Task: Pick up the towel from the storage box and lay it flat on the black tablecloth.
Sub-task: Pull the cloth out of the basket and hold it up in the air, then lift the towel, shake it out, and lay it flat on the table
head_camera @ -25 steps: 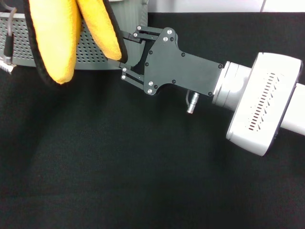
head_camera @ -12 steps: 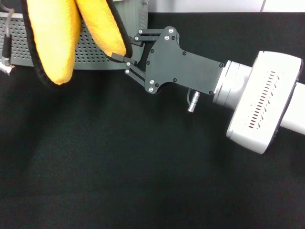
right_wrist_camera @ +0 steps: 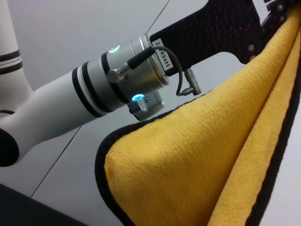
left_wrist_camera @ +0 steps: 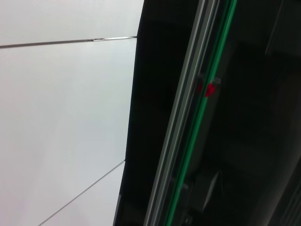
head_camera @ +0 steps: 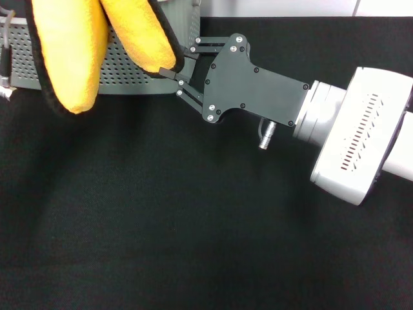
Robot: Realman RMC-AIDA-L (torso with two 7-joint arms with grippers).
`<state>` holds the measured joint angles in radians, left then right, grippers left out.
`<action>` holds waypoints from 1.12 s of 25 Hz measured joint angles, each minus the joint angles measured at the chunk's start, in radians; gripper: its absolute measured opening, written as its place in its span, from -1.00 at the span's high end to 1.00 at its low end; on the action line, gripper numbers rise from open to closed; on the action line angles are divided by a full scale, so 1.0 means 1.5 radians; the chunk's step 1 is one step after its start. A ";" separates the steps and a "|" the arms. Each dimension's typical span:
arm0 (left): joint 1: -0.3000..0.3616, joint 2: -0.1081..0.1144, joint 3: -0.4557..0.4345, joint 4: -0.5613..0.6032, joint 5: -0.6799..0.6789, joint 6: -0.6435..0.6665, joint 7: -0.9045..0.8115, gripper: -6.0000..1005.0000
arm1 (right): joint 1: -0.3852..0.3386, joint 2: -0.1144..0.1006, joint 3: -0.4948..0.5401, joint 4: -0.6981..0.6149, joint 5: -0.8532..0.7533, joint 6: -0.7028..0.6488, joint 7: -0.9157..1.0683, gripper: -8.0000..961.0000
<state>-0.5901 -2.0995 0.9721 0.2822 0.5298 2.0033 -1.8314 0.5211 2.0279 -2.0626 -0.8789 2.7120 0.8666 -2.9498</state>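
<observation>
The yellow-orange towel (head_camera: 71, 51) with dark edging hangs in two folds in the air in front of the grey perforated storage box (head_camera: 126, 71), above the black tablecloth (head_camera: 161, 219). Its top runs out of the head view. In the right wrist view the towel (right_wrist_camera: 197, 160) hangs from my left gripper (right_wrist_camera: 277, 12), which is shut on its upper edge. My right gripper (head_camera: 173, 64) reaches in from the right and is closing on the lower edge of the right fold.
The storage box stands at the back left of the tablecloth. A cable and metal plug (head_camera: 5, 71) of the left arm hang at the left edge. White wall lies behind the table. The left wrist view shows only wall and a dark frame.
My right gripper went from open beside the towel's right fold to closing on its edge, and shifted slightly right. The fold's lower tip shifted with it.
</observation>
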 joint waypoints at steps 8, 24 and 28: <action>0.001 0.001 -0.001 0.001 -0.003 0.000 0.001 0.95 | 0.000 0.000 0.005 0.001 0.000 -0.002 0.000 0.52; 0.051 0.013 0.003 0.009 0.047 -0.018 0.005 0.94 | -0.012 -0.002 0.002 -0.040 -0.011 -0.035 0.008 0.94; 0.092 0.032 0.001 0.040 0.115 -0.027 0.021 0.94 | -0.059 -0.006 0.004 -0.154 -0.080 -0.138 0.054 0.95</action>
<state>-0.4522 -2.0519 0.9743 0.3425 0.7017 1.9635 -1.8000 0.4326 2.0195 -2.0563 -1.1100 2.5924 0.6594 -2.8683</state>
